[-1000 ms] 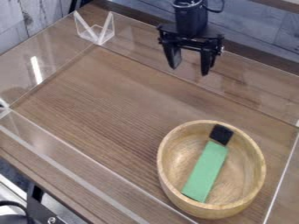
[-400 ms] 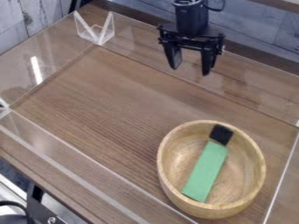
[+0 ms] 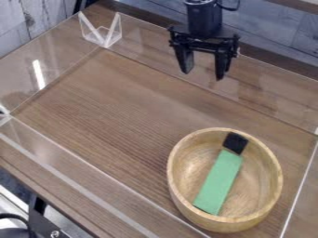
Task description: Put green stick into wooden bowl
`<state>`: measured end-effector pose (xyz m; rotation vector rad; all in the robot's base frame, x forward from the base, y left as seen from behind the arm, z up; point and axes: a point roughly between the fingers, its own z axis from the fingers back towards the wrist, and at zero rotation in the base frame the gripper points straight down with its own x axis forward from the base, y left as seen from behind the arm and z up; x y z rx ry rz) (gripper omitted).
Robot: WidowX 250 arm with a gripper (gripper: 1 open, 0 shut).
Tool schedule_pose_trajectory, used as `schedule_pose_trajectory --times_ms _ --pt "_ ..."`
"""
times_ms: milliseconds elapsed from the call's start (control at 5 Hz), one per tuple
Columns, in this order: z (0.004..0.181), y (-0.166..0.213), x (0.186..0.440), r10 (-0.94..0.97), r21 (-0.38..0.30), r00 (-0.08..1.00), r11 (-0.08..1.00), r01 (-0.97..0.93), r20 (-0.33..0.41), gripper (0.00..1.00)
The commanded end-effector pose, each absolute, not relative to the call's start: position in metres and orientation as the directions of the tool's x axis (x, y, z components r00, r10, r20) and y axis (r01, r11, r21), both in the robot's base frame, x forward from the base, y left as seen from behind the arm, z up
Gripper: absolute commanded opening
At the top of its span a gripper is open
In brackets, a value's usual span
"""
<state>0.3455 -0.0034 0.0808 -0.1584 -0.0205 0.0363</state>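
Since the stick already lies in the bowl, notes by field:

green stick: flat green bar [image 3: 224, 180] lying inside the bowl, long axis running from the near-left of the basin up toward the far-right; its upper end sits just beside a small black cube [image 3: 235, 142]; touching or a hair apart, cannot tell
wooden bowl: round tan bowl [image 3: 184, 164] at the near-right of the surface, upright, close to the clear wall on that side; holds both stick and cube
gripper: black gripper [image 3: 203, 65] at the far edge of the surface, pointing down, fingers spread wide, nothing between them; well apart from the bowl
surface: wood-grain board [image 3: 112, 112], bare across the middle; fenced by transparent walls; a clear folded stand [image 3: 100, 31] at the far-left corner
step in hand: judged from the layout, placing looks done; stick rests fully within the rim, none of it hanging over; gripper stands clear and empty, so this reads as the end pose or a pause after release
next move: likely nothing more on the stick; if anything, the arm only needs to hold clear of the bowl and avoid the walls; no regrasp called for unless the stick were to be reseated
risk: low; stick lies flat and seems stable
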Motion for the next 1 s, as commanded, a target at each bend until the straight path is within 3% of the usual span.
schedule_pose_trajectory --times_ms 0,200,800 --pt "0.105 0.001 0.359 0.049 -0.159 0.994 0.987 -0.033 0.100 1.00" --pt "0.107 -0.002 0.349 0.020 -0.160 0.998 0.987 -0.009 0.067 1.00" --pt "0.114 -0.003 0.352 0.007 -0.163 0.996 0.987 0.009 0.093 1.00"
